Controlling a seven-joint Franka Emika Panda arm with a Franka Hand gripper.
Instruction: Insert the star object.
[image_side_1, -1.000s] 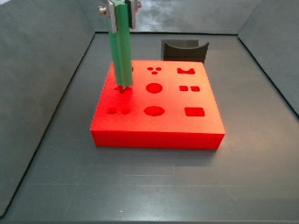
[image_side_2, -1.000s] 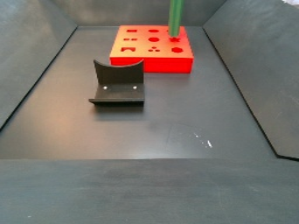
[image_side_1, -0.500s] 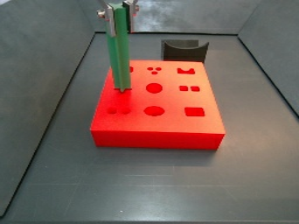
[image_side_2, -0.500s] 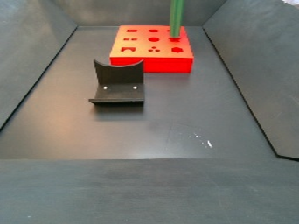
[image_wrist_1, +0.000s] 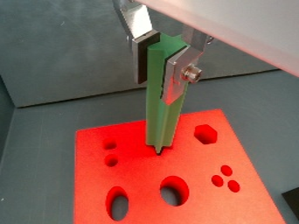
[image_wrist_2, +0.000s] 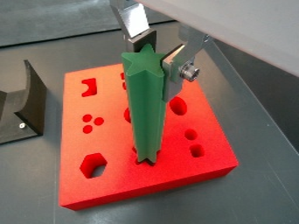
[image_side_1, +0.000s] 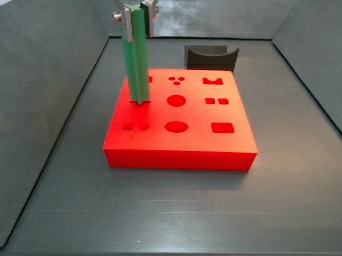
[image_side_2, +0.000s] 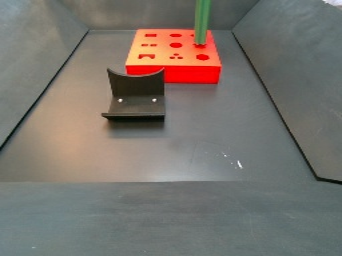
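Note:
The star object (image_side_1: 134, 65) is a long green rod with a star-shaped end (image_wrist_2: 142, 109). It stands upright with its lower tip on the top of the red block (image_side_1: 201, 115), at a hole near the block's edge (image_wrist_1: 156, 150). My gripper (image_side_1: 135, 14) is shut on the rod's upper part; both wrist views show the silver fingers (image_wrist_1: 176, 77) clamped on its sides (image_wrist_2: 172, 68). In a side view the rod (image_side_2: 202, 22) rises out of the top of the frame above the red block (image_side_2: 174, 62), and the gripper is out of view there.
The red block has several differently shaped holes (image_side_1: 221, 127). The dark fixture (image_side_2: 134, 97) stands on the floor away from the block; it also shows in a side view (image_side_1: 210, 55) and a wrist view (image_wrist_2: 26, 96). Grey walls (image_side_1: 54, 130) enclose the floor.
The gripper and rod have hardly moved over the block; the rod's tip stays at the same hole. Nothing else moved.

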